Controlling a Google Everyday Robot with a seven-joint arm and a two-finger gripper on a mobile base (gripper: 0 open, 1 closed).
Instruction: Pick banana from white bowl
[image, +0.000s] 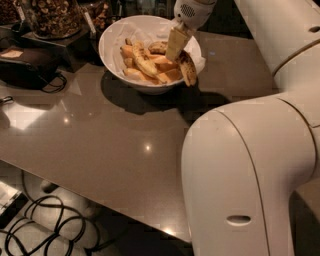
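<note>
Item: banana (188, 67), dark-spotted, at right rim of bowl (112, 55).
Gripper (173, 50): over bowl's right half, just beside banana; grip state, we cannot tell.
Handling, we judge: light, soft, bruisable. Take mid-body, gently.

Dim warm light; table (100, 135) glints; shadow beneath white bowl (111, 42), tool (176, 45) above it.

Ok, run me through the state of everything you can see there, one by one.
white bowl: upright on the table, paper-lined, holding bananas.
banana: dark-spotted, at the bowl's right rim, beside the gripper.
gripper: reaching down into the bowl, right of centre.
paler bananas: lying in the bowl.
</note>
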